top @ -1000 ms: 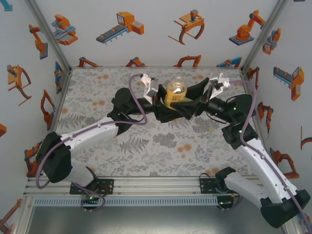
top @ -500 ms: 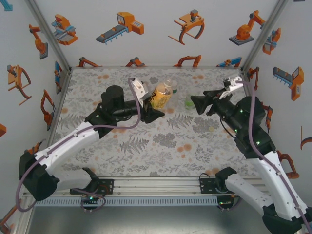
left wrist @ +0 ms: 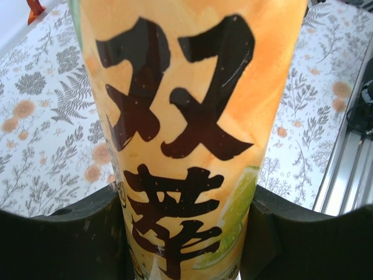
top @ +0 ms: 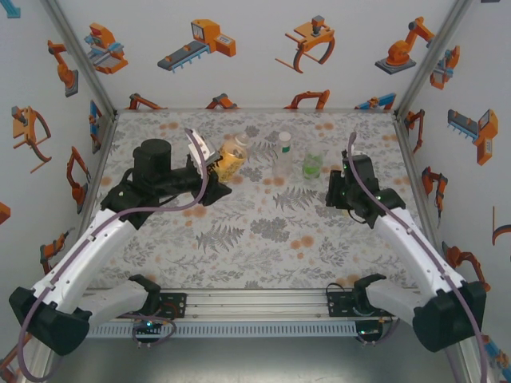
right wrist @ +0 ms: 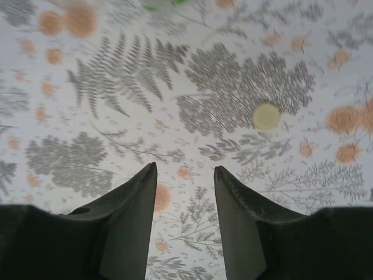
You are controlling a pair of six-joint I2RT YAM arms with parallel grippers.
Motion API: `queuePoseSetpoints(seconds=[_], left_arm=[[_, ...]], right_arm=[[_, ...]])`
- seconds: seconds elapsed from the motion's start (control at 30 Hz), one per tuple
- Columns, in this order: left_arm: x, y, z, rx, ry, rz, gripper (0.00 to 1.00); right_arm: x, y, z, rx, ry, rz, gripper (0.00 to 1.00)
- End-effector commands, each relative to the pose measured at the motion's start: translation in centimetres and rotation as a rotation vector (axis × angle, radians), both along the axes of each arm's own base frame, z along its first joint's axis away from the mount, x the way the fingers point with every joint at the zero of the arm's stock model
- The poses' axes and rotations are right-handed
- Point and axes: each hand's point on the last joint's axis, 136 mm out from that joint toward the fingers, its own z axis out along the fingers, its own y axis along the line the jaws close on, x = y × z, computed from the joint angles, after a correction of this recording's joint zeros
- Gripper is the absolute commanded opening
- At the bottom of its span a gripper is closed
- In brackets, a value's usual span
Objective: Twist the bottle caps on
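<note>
Orange bottle [left wrist: 192, 76] farther left: "双萃"

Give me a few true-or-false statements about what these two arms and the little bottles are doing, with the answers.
1. The left gripper is clamped on the orange bottle. True.
2. The right gripper is holding a cap. False: its jaws stand apart with nothing between them, above the table.
3. A pale yellow cap lies loose on the table. True.
4. The green bottle lies on its side. False: it stands upright.
5. The slim bottle stands between the orange bottle and the green bottle. True.
</note>
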Motion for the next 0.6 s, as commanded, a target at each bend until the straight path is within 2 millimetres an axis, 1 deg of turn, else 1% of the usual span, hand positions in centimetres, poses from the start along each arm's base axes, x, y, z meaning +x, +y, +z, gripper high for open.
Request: queuePoseSetpoints(seconds=[0.0, 0.1, 0.13, 0.23, 0.33, 0.47, 0.57], left_arm=[[-0.9, 0.2, -1.3, 0.02, 0.005, -0.044, 0.02], [-0.9, 0.0, -1.8, 0.013, 0.013, -0.048, 0.02], [-0.9, 0.1, -1.8, 0.01, 0.01, -0.048, 0.02], [-1.0, 0.1, -2.1, 0.008, 0.011, -0.048, 0.02], [-1.1, 0.2, -2.6, 0.01, 0.017, -0.051, 0.02], [-1.2, 0.1, -2.7, 0.008, 0.021, -0.058, 0.03], [-1.2, 0.1, -2.7, 0.011, 0.021, -0.058, 0.03]], right_arm=[[-0.3, -2.1, -3.0, -0.005, 0.108, -0.105, 0.41], [0.2, -3.6, -5.3, 0.01, 0.19, -0.133, 0.39], [0.4, -4.1, -6.1, 0.004, 0.216, -0.143, 0.39], [1.3, -5.1, -7.6, -0.013, 0.248, -0.154, 0.41], [2.2, -5.9, -8.6, -0.051, 0.273, -0.168, 0.43], [3.2, -6.4, -9.6, -0.062, 0.306, -0.177, 0.43], [3.4, -6.9, -10.1, -0.083, 0.329, -0.183, 0.47]])
